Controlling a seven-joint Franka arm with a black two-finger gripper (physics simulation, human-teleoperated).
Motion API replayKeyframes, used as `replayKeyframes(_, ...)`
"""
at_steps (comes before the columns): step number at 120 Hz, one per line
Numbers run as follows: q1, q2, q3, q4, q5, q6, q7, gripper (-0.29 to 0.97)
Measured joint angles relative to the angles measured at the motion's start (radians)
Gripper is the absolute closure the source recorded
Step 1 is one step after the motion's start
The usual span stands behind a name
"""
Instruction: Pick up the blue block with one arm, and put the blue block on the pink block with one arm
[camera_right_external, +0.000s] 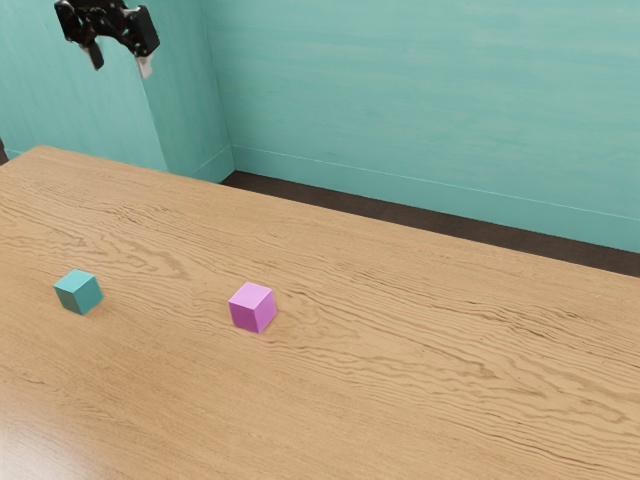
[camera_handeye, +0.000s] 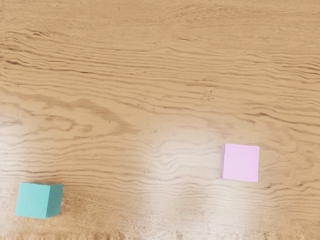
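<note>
The black gripper (camera_right_external: 120, 60) is pictured high above the wooden table (camera_right_external: 420, 340), its fingers spread apart and nothing held between them. The blue block (camera_right_external: 78, 291), rendered in a teal shade, is seen flat on the tabletop toward the exterior view's left, well apart from the pink block (camera_right_external: 252, 307), whose top face is left bare. The blue block is judged to be small, rigid and light. Its faces are taken to be smooth and perhaps slippery, though the finish cannot be read with certainty. A hold across two opposite upright faces, near mid-height, is suggested, with the fingers squared to those faces.
</note>
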Motion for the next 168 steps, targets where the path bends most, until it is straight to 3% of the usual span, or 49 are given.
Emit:
replayKeyframes(16, 0.16, 0.149, -0.006, -0.116, 0.033, -0.019, 0.025, 0.02)
replayKeyframes(33, 0.256, 0.18, -0.05, -0.308, 0.046, 0.103, 0.08, 0.02)
replayKeyframes(51, 0.358, 0.263, -0.141, -0.347, 0.066, 0.218, 0.155, 0.02)
replayKeyframes(70, 0.386, 0.28, -0.16, -0.43, 0.102, 0.307, 0.223, 0.02)
replayKeyframes(109, 0.47, 0.306, -0.181, -0.449, 0.172, 0.376, 0.341, 0.02)
replayKeyframes(168, 0.502, 0.399, -0.197, -0.362, 0.176, 0.387, 0.498, 0.02)
